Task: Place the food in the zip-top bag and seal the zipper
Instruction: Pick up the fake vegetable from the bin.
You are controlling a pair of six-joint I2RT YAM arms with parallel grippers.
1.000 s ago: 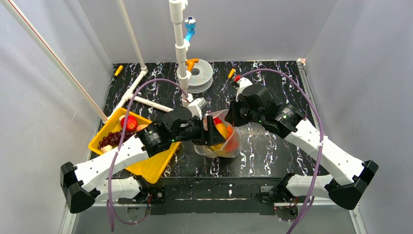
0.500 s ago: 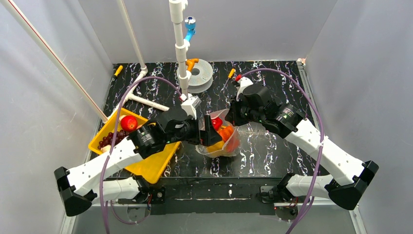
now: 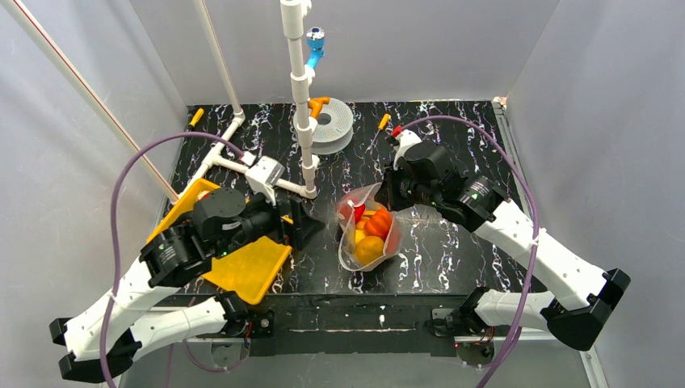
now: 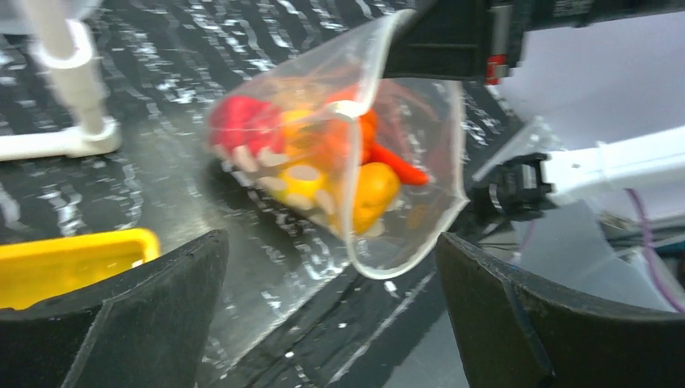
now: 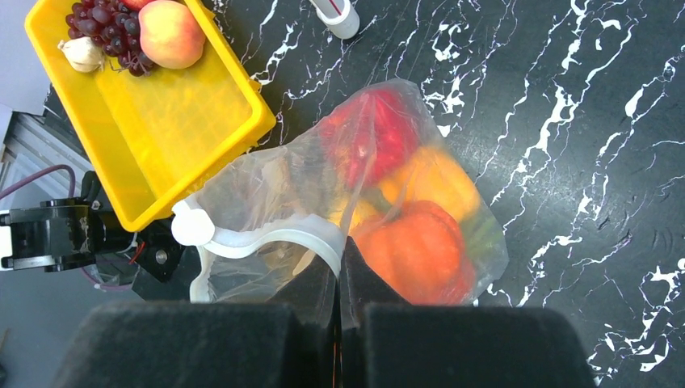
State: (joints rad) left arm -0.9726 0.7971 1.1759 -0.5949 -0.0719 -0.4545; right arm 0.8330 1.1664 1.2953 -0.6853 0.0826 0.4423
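The black marbled bench (image 3: 452,267) carries both arms at its near edge. The left arm reaches over the near-left area; the left gripper (image 4: 331,323) has its jaws spread wide with nothing between them, facing the bag from the left and apart from it. The right arm extends from the near-right corner toward the bench centre; the right gripper (image 5: 339,315) has its jaws pressed together on the mouth edge of the bag. A yellow tray (image 3: 250,275) sits toward the near-left corner, partly covered by the left arm in the top view. The zip-top bag (image 3: 349,246) is at the centre of the bench, slightly toward the near edge, just right of the tray; its mouth end is raised at the right gripper and its closed end points toward the far side. Inside the bag lie the food items (image 3: 373,226): red, orange and yellow pieces bunched together. The zipper (image 5: 275,236) shows as a curved whitish strip along the mouth, running leftward from the clamped point in the right wrist view. In the tray's corner, purple grapes (image 5: 105,20), a peach (image 5: 171,34) and a garlic bulb (image 5: 81,52) rest touching one another.
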